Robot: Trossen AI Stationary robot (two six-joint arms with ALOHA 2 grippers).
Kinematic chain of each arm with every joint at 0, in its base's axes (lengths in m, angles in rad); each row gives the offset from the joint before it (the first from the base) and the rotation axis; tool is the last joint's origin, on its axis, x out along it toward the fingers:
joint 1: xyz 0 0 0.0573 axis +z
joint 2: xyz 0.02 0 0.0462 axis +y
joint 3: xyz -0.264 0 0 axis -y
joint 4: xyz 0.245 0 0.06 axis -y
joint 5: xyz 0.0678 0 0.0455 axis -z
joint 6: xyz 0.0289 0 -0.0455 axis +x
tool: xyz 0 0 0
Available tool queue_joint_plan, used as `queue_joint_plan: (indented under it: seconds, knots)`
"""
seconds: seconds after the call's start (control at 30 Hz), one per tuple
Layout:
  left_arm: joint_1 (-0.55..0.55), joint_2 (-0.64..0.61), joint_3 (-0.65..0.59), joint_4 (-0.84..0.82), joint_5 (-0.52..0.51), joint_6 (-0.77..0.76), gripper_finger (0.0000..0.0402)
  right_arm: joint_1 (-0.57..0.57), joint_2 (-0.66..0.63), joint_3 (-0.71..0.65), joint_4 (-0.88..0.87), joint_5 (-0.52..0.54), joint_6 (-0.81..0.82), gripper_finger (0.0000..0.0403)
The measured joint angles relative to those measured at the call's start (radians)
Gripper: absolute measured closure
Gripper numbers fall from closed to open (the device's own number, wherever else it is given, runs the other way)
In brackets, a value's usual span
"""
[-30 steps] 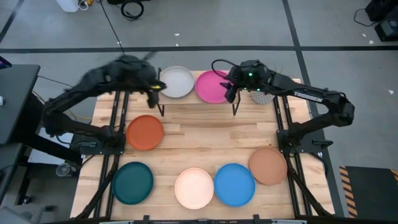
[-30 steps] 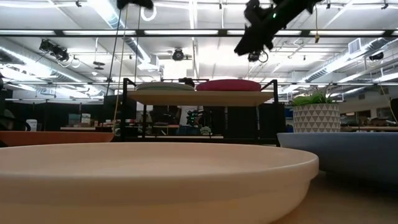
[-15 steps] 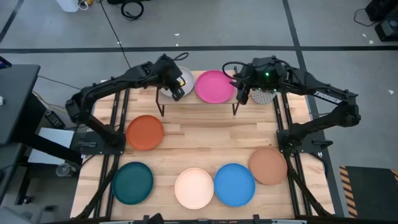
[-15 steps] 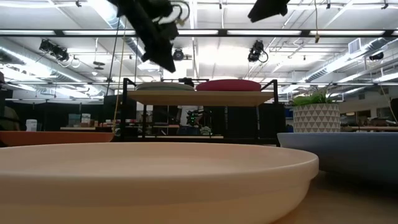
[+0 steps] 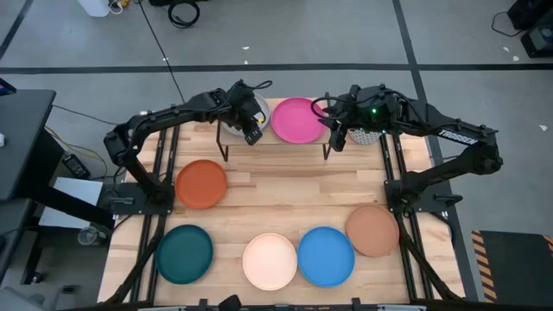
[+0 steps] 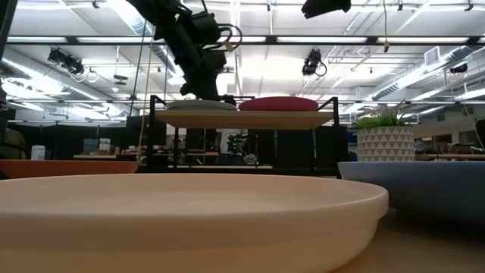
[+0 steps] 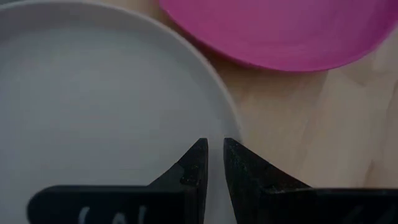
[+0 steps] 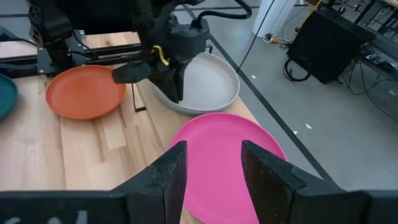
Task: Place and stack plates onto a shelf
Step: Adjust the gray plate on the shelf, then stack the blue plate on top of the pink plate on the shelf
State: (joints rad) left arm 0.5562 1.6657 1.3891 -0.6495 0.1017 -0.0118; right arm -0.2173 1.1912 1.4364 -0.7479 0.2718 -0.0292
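The shelf [image 6: 242, 119] stands at the table's far edge and carries the grey plate [image 8: 208, 81] and the magenta plate [image 5: 298, 119] side by side. Orange [image 5: 201, 183], dark teal [image 5: 184, 252], cream [image 5: 270, 261], bright blue [image 5: 326, 256] and tan-brown [image 5: 372, 230] plates lie flat on the table. My left gripper [image 7: 212, 146] is shut and points down at the grey plate, just inside its rim on the magenta plate's side. My right gripper [image 8: 211, 158] hangs open, high above the magenta plate's right edge. My left gripper comes from above with shut fingertips [image 7: 198, 152] at the grey plate's inner surface near its rim [image 7: 231, 121]. In the low view the fingertips [image 6: 216, 95] reach down to the plate's top. I cannot tell whether they touch it.
A potted plant in a white patterned pot [image 6: 386, 140] stands right of the shelf, below my right arm. The shelf's black legs [image 5: 226, 154] stand on the slatted table. Bare wood [image 5: 285, 186] lies between the shelf and the near row of plates.
My left gripper has swung from the shelf's left end toward the right, over the grey plate, and come down to plate level. My right gripper has risen and drifted slightly toward the table's right edge. The plates have stayed in place.
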Motion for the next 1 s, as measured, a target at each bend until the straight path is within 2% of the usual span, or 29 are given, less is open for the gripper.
queue_joint_plan:
  seconds: [0.47,0.7,0.77,0.87,1.0]
  knots:
    - [-0.043,-0.006,0.000,0.079,-0.015,-0.003,0.0345,0.000,0.000,0.000,0.029,0.000,0.001,0.0245]
    - [-0.056,-0.123,0.000,0.115,-0.019,-0.012,0.0345,0.000,0.000,0.000,0.003,-0.002,0.010,0.0245]
    - [-0.080,-0.176,0.000,0.118,0.024,-0.021,0.0345,0.000,0.000,0.000,-0.035,-0.028,0.030,0.0245]
    - [-0.156,-0.250,0.003,0.102,0.100,0.015,0.0345,0.008,0.000,-0.001,-0.104,-0.121,0.055,0.0245]
    - [-0.312,-0.294,0.003,0.003,0.113,0.081,0.0345,0.042,0.001,-0.052,-0.185,-0.254,0.086,0.0245]
